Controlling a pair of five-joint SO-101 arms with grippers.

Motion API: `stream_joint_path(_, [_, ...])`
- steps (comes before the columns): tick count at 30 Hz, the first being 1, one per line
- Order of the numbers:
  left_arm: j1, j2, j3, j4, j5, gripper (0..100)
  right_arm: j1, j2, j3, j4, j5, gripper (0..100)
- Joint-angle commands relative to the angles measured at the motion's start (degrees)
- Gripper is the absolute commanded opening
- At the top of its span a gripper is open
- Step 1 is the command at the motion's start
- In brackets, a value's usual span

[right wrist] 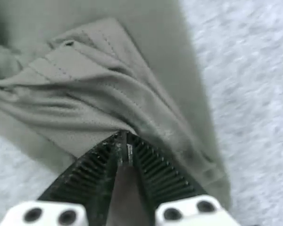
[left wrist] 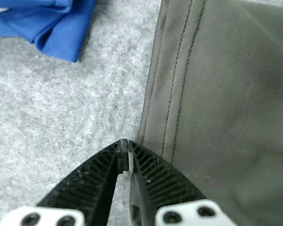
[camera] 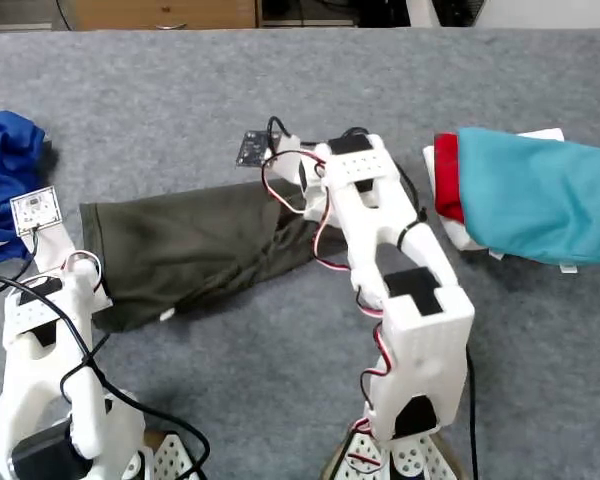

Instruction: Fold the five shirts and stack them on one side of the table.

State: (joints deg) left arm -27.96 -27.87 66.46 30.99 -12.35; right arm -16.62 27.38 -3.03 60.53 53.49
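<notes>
An olive-green shirt (camera: 190, 250) lies partly folded across the middle of the grey table. My left gripper (left wrist: 125, 147) is at the shirt's stitched hem (left wrist: 172, 94), at the left end of the cloth, with its jaws shut on the edge. My right gripper (right wrist: 124, 141) is shut on bunched folds of the olive-green shirt (right wrist: 85, 89) at its right end, under the right arm (camera: 365, 210). A crumpled blue shirt (camera: 5, 170) lies at the far left edge. Folded shirts are stacked at the right, teal (camera: 540, 195) on top of red (camera: 445, 180) and white.
The grey felt table (camera: 230, 400) has open room in front, between the two arm bases, and at the back. A corner of the blue shirt (left wrist: 56, 28) lies close to the left gripper. Wooden furniture (camera: 160, 12) stands beyond the far edge.
</notes>
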Motion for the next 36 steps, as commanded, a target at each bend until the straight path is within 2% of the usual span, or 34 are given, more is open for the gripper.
stream_joint_path(1, [-0.4, 0.0, -2.0, -0.6, 0.4, 2, 1.4, 1.4, -6.6, -1.2, -1.0, 0.2])
stream_joint_path(3, [-0.4, 0.0, -2.0, -0.6, 0.4, 2, 1.3, 1.5, -9.3, 2.3, -1.0, 0.2])
stream_joint_path(6, [-0.4, 0.0, -2.0, -0.6, 0.4, 2, 1.1, 0.0, -15.1, 14.7, -0.6, 0.2])
stream_joint_path(9, [-0.4, 0.0, -2.0, -0.6, 0.4, 2, 1.4, -2.2, -19.0, 26.5, 4.2, 0.2])
stream_joint_path(11, [-0.4, 0.0, -2.0, -0.6, 0.4, 2, 2.1, -2.9, -18.9, 29.9, 5.9, 0.2])
stream_joint_path(22, [-0.4, 0.0, -2.0, -0.6, 0.4, 2, 5.1, 4.3, 0.5, 13.5, 5.9, 0.2])
stream_joint_path(36, [-0.5, 0.0, -1.9, -0.6, 0.4, 2, 7.4, -10.3, 12.3, 21.4, 9.5, 0.2])
